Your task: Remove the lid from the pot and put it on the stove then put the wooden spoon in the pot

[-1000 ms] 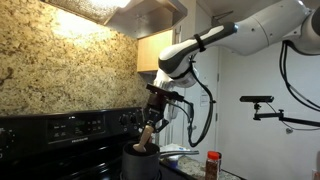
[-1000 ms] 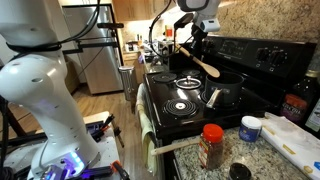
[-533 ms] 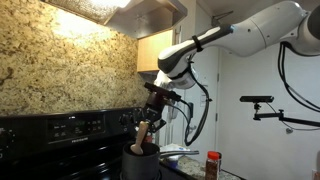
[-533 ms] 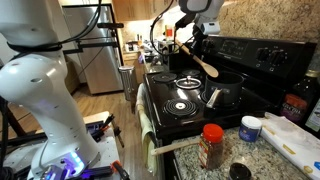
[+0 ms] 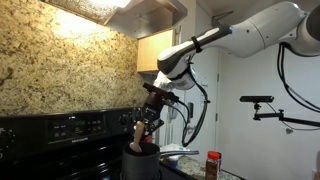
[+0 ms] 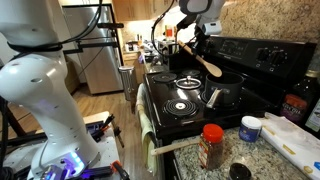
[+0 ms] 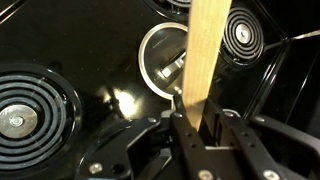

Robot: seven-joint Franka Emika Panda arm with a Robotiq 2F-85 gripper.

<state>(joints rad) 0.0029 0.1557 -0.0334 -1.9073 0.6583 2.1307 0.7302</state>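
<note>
My gripper (image 5: 154,105) is shut on the handle of the wooden spoon (image 5: 142,133) and holds it tilted, head down, over the black pot (image 5: 141,162). In an exterior view the gripper (image 6: 192,45) holds the spoon (image 6: 207,67) above the pot (image 6: 225,91) on the back of the stove. The glass lid (image 6: 187,82) lies on the stove beside the pot. In the wrist view the spoon handle (image 7: 205,50) runs up from between the jaws (image 7: 200,125), and the lid (image 7: 165,60) lies below on the black stove top. The pot does not show clearly there.
A red-capped spice jar (image 6: 211,146) and a white-capped jar (image 6: 250,128) stand on the granite counter, with a white packet (image 6: 295,135) and a dark bottle (image 6: 296,105). Coil burners (image 7: 28,110) (image 7: 243,30) flank the lid. The range hood (image 5: 130,10) hangs overhead.
My gripper has shifted slightly with the spoon still held; the spoon head stays over the pot. The lid has not moved.
</note>
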